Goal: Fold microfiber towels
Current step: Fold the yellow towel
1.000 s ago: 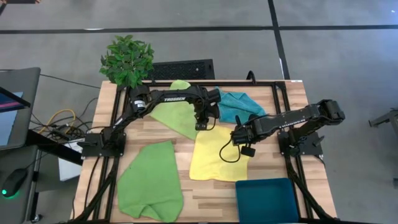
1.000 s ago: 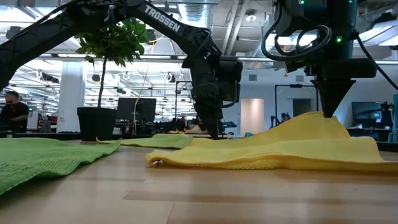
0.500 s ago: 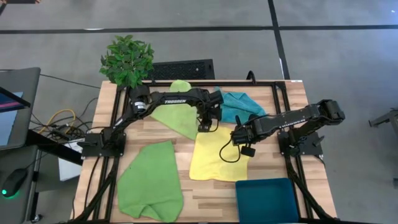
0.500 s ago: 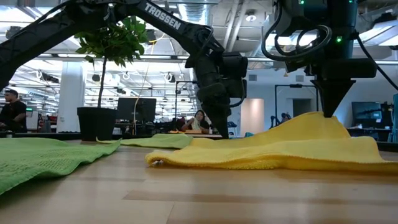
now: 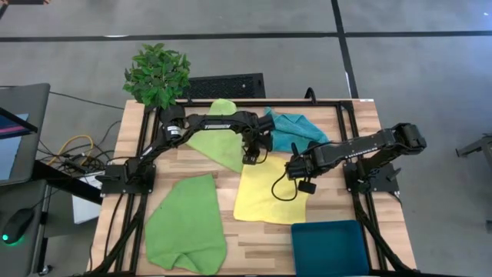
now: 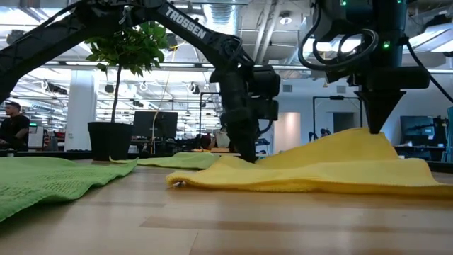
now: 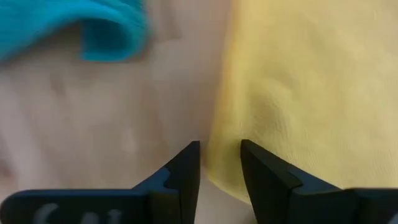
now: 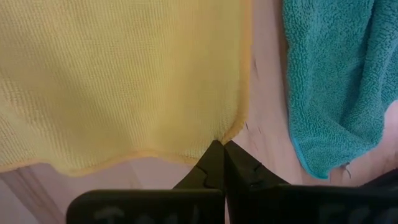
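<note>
1. A slatted wooden counter (image 5: 192,165) stands on a grey floor, with a potted plant (image 5: 157,75) at its far left corner and a dark teal bin (image 5: 330,248) at its near right corner; the low view shows an open office behind.
2. The yellow towel (image 5: 265,192) lies right of the counter's middle. The turquoise towel (image 5: 296,131) is bunched near the far edge, one lime green towel (image 5: 219,142) lies toward the far left, and the other lime green towel (image 5: 186,227) is spread at the near left.
3. The right tool (image 5: 294,167) is clenched on the yellow towel's far right corner and holds it raised. The left tool (image 5: 254,158) sits at the far left corner with its jaws parted around the cloth's edge, not gripping it.
4. These towels look light, soft and floppy. They should sag and drape rather than hold a shape, so a corner or hem seems the best place to pinch, with both far corners carried together to keep the fold square.
5. The low view (image 6: 297,173) shows what the high view cannot: the cloth peaks under the right tool (image 6: 373,127) and slopes down to the counter.
6. The left wrist view alone shows the yellow hem (image 7: 219,165) lying between the parted fingers (image 7: 180,177).
7. The right wrist view shows the corner (image 8: 230,130) pinched at the closed tips, with turquoise cloth just beside it.
</note>
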